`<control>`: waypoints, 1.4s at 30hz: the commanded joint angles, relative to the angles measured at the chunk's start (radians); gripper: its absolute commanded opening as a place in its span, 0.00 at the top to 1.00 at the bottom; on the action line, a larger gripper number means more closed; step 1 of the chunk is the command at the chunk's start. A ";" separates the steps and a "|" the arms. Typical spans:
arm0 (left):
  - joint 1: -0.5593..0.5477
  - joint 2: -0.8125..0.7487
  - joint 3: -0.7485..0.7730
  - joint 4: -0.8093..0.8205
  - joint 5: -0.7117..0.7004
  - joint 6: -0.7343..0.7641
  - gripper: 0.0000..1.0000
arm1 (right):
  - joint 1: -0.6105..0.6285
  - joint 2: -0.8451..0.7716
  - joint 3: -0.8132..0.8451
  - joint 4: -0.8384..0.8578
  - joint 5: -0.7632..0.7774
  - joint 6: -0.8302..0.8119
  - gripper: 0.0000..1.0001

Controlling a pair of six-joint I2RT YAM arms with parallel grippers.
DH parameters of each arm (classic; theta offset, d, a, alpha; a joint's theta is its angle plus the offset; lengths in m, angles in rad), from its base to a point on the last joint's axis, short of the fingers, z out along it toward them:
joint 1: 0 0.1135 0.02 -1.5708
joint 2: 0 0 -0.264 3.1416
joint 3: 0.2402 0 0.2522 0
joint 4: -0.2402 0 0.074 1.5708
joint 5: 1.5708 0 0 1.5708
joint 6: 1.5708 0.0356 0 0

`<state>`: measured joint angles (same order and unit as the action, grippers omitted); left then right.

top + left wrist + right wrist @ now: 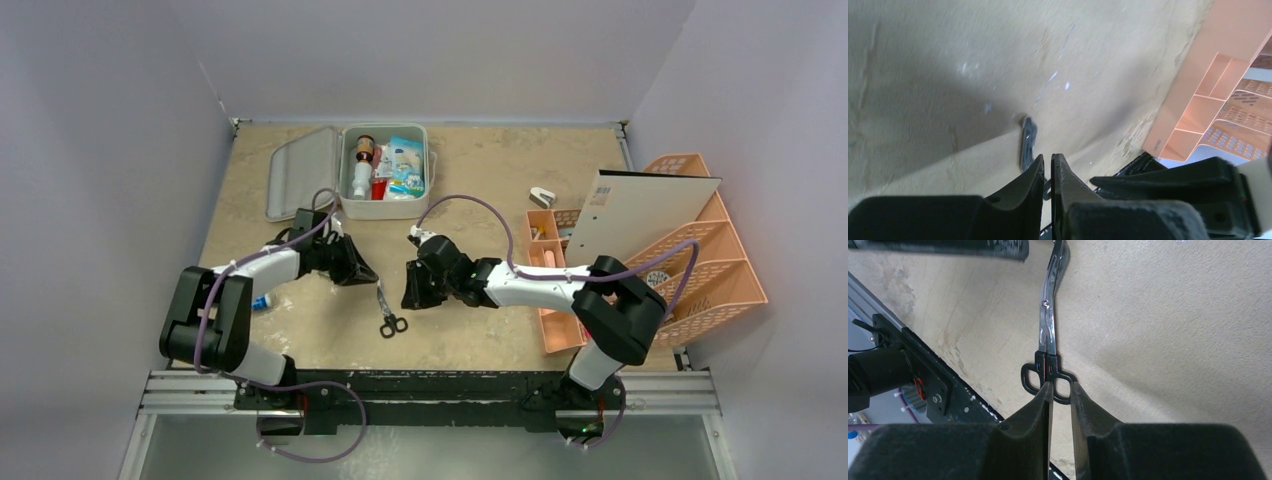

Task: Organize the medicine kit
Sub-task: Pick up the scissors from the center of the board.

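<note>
At 6 o'clock from medicine kit [385, 213]: scissors [1048, 325] on counter [480, 170] | left tool [1047, 157] near-closed at blade, grip unclear | right tool [1060, 387] narrowly apart at handle

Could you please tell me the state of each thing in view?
medicine kit: open, lid laid back, supplies inside.
scissors: blades closed, between the two grippers.
left gripper: nearly shut, seemingly pinching the scissors' blade.
right gripper: slightly open at the scissors' handles.
organizer: partly covered by a white board.
</note>
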<state>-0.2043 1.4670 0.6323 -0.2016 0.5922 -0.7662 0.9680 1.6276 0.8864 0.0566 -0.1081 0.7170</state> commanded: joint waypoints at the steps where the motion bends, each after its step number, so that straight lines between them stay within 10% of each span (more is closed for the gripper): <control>1: -0.006 0.030 0.086 0.057 -0.013 0.033 0.94 | 0.004 0.002 0.020 -0.010 -0.033 -0.023 0.78; 17: -0.018 0.184 0.123 0.061 -0.027 0.079 1.00 | 0.003 0.013 0.018 -0.029 -0.028 -0.043 0.59; 42: -0.026 0.217 0.129 0.012 -0.069 0.110 1.00 | 0.022 0.091 0.003 -0.011 -0.093 0.021 0.65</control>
<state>-0.2222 1.6642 0.7448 -0.1780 0.5606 -0.6895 0.9855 1.7199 0.8860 0.0418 -0.1795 0.7235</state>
